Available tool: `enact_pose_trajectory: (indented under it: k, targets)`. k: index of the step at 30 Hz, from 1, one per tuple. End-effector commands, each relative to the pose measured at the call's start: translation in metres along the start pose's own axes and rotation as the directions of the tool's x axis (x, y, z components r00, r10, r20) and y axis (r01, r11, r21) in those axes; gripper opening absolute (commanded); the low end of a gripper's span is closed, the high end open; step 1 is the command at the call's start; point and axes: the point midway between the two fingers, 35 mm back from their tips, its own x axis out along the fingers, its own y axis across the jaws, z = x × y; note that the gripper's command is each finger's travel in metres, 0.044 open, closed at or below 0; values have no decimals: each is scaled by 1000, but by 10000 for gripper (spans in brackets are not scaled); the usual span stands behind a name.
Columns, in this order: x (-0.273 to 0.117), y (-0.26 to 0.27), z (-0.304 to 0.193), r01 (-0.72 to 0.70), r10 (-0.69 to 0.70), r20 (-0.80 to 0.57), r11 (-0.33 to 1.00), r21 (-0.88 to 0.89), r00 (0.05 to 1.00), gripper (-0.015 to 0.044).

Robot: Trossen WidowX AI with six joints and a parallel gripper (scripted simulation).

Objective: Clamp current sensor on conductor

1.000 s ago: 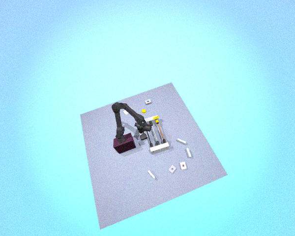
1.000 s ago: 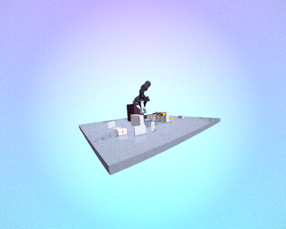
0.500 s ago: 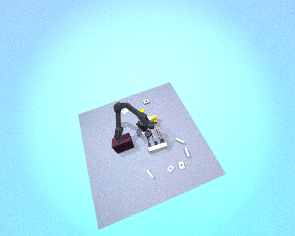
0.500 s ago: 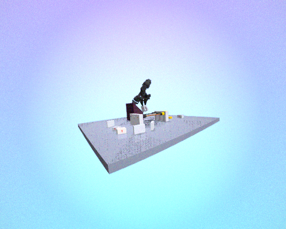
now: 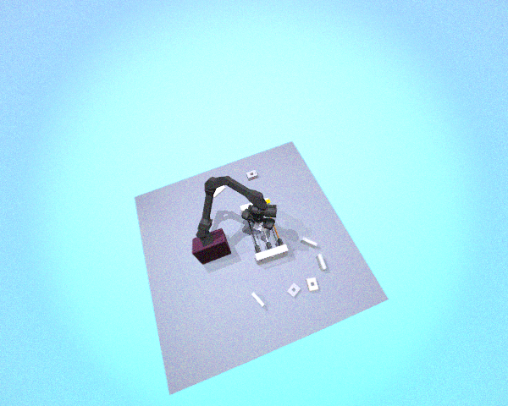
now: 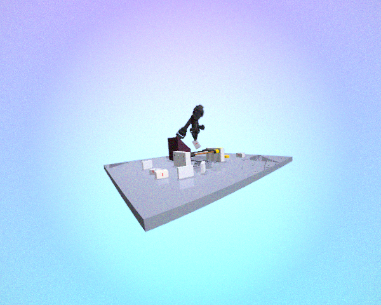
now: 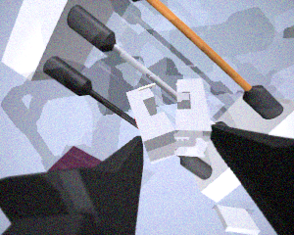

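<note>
My gripper is shut on the white split-core sensor, which hangs in the air above the conductor rack. In the wrist view the sensor's two halves stand apart, open. A red mark shows on its face in the exterior view. The rack holds a black conductor, a pale grey conductor and an orange conductor. In the wrist view the sensor covers parts of the black and grey ones. I cannot read a LOAD marker; the arrow's direction is unclear.
The rack's white end block stands at the near end, with yellow parts at the far end. White plates and square-holed blocks stand about. The dark red base block is beside the rack.
</note>
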Motion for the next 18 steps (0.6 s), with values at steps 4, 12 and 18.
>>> enact_pose_trajectory:
  k: [4, 12, 18]
  targets:
    - [0, -20, 21, 9, -7, 9, 978, -209, 1000, 0]
    - [5, -41, 42, 11, -7, 11, 902, -431, 1000, 0]
    - [10, -55, 58, 12, -6, 13, 812, -583, 1000, 0]
